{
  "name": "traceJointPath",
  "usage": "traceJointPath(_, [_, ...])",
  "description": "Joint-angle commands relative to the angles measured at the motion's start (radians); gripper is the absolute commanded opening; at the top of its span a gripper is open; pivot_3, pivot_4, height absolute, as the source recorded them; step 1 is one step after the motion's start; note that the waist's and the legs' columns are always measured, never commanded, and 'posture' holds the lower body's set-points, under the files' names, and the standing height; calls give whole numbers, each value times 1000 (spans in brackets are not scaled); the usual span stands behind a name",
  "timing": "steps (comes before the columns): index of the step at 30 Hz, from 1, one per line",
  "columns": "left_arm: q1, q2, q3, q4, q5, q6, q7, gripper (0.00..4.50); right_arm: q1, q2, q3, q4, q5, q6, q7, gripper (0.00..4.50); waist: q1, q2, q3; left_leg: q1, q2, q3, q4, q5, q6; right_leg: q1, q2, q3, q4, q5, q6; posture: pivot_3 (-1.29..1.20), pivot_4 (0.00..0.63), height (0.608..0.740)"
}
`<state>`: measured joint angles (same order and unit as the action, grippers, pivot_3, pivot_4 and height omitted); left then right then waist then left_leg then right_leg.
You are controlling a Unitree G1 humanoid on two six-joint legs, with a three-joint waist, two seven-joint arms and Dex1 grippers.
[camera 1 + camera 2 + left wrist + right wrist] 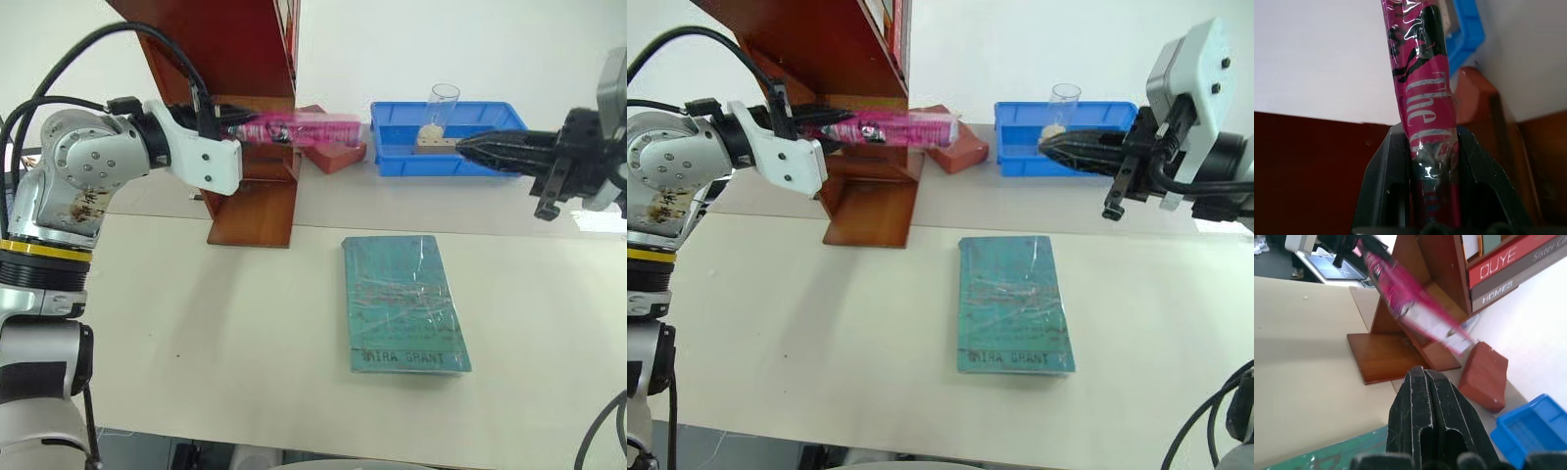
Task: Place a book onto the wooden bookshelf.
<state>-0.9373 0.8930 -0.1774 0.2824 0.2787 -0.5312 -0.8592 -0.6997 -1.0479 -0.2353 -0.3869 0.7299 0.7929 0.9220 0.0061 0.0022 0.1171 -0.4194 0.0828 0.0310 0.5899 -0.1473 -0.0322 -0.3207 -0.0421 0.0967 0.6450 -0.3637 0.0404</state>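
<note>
Left eye view: the left gripper [233,129] has its jaws clamped narrowly on one end of the book [299,129], pink in glossy wrap, which it holds edge-on and roughly level in the air. The book reaches across the front edge of the wooden bookshelf [250,186], touching neither its shelf board nor the counter [216,333]. Just beside the bookshelf's foot, beneath the book's free end, lies a red block [333,152]. Farther from the bookshelf stands a blue tray [392,157] with a clear cup [441,113] in it. The right gripper [475,147] hangs before that tray, jaws pressed together on nothing. A teal book [402,304] lies flat on the counter, well apart from the bookshelf
</note>
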Motion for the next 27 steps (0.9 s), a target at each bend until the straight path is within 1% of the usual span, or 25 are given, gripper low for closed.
traceJointPath(1, [-21,29,6,25,4,-12,-25,621,-44,7,15,-1,-7,-34,8,0,2,0,0,0,0,0,0,0,0,0,0,0,0,0,0,0,150,673])
traceJointPath(4, [-25,30,7,46,13,-1,-22,621,-56,15,29,9,-19,-47,13,0,3,0,0,0,0,1,0,0,0,0,0,0,1,0,0,0,150,673])
traceJointPath(6, [-25,33,11,56,16,18,-20,1641,-51,19,32,14,-26,-56,16,0,2,0,0,0,1,2,0,0,0,0,0,0,1,0,0,0,150,673])
traceJointPath(7, [-24,32,14,57,13,26,-19,1876,-46,20,33,15,-28,-60,18,0,2,1,0,0,1,2,0,0,0,0,0,0,2,0,0,0,150,673])
traceJointPath(12, [-3,59,31,26,-25,46,-56,4197,-28,18,25,23,-37,-72,30,0,-1,1,-1,0,1,2,0,0,1,1,0,0,3,0,0,0,150,673])
traceJointPath(13, [6,69,40,11,-38,52,-65,4403,-26,17,24,25,-39,-75,33,0,-2,1,-1,0,1,2,0,0,0,1,0,0,3,0,0,0,150,673])
traceJointPath(15, [27,101,68,-30,-75,50,-82,4403,-19,14,21,29,-46,-82,40,0,-3,1,-1,0,2,3,0,0,0,1,0,0,3,0,0,0,150,673])
traceJointPath(18, [66,170,117,-95,-166,70,-153,4403,-13,2,20,42,-56,-97,58,0,-4,1,0,1,2,3,0,0,0,1,0,0,3,0,0,0,150,673])
traceJointPath(21, [107,223,209,-193,-367,288,-258,4403,-8,-9,22,73,-77,-122,85,0,-7,1,0,2,2,3,-1,0,0,0,0,0,3,0,0,0,150,673])
traceJointPath(23, [167,247,303,-287,-550,590,-283,4403,-1,-21,33,104,-105,-150,112,0,-8,1,0,4,2,3,-1,0,0,0,0,0,3,0,-1,0,150,673])
traceJointPath(24, [208,259,346,-326,-616,696,-292,4403,5,-28,39,117,-120,-167,128,0,-11,1,0,4,2,3,-1,0,0,0,0,-1,3,-1,-1,0,150,673])
traceJointPath(25, [270,278,392,-361,-661,798,-299,4403,15,-40,47,133,-139,-190,152,0,-15,1,0,5,2,3,-1,0,0,0,-1,-1,3,-2,0,0,150,673])
traceJointPath(27, [389,309,455,-416,-669,910,-286,4403,40,-66,62,158,-172,-230,200,0,-17,0,1,8,2,3,-1,0,1,2,-1,-1,3,-6,3,0,150,673])
